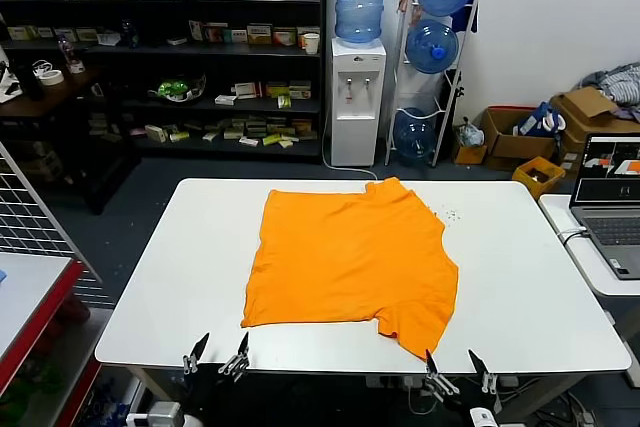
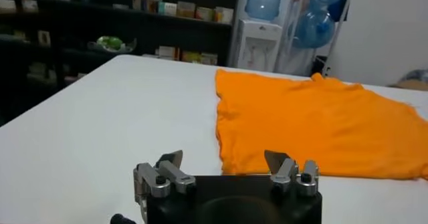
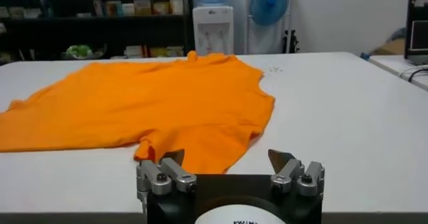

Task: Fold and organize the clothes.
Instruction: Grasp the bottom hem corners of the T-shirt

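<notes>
The orange T-shirt (image 1: 350,257) lies spread flat on the white table (image 1: 160,277), plain side up, no lettering showing. One sleeve reaches toward the front edge at the right. My left gripper (image 1: 215,355) is open and empty at the table's front edge, just left of the shirt's near corner. My right gripper (image 1: 460,367) is open and empty at the front edge, just right of the near sleeve. The shirt also shows in the left wrist view (image 2: 314,122) beyond the open left gripper (image 2: 224,162), and in the right wrist view (image 3: 147,105) beyond the open right gripper (image 3: 227,160).
A laptop (image 1: 612,197) sits on a side table at the right. A water dispenser (image 1: 357,97), a bottle rack (image 1: 432,57) and dark shelves (image 1: 170,57) stand behind the table. A wire rack (image 1: 35,217) stands at the left.
</notes>
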Robot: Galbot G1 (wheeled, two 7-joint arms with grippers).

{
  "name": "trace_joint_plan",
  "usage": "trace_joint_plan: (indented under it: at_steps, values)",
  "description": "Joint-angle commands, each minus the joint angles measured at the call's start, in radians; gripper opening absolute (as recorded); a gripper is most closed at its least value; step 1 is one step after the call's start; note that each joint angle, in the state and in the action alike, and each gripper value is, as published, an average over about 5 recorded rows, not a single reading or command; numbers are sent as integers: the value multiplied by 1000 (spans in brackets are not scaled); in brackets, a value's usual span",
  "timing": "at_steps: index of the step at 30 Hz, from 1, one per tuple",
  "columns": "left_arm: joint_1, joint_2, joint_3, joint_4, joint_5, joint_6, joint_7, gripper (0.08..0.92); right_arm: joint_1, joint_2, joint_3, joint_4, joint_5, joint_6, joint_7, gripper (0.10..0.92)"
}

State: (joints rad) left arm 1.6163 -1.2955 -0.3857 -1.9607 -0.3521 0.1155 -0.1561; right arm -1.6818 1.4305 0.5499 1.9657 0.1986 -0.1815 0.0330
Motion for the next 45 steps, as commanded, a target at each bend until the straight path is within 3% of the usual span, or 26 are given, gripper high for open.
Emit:
trace_joint_plan:
  at_steps: [1,14,20,38,45]
  values:
    - [-181,-43,36,108,-7,39,-13,823,144,34,-13,-95,-17,-58,20,823]
    - [-175,-10,57,143,-22,85,-23,823,179,30,-33,-157,-16,-73,23,817]
    - [-178,-23,69,169,-17,87,-32,804,182,40,-47,-171,-15,-77,23,680]
    - [-171,-15,97,137,-21,102,-63,287,109,41,-61,-65,1,-65,48,154]
    - [-152,-8,94,108,-21,99,-80,107,47,14,-56,12,29,-46,70,124]
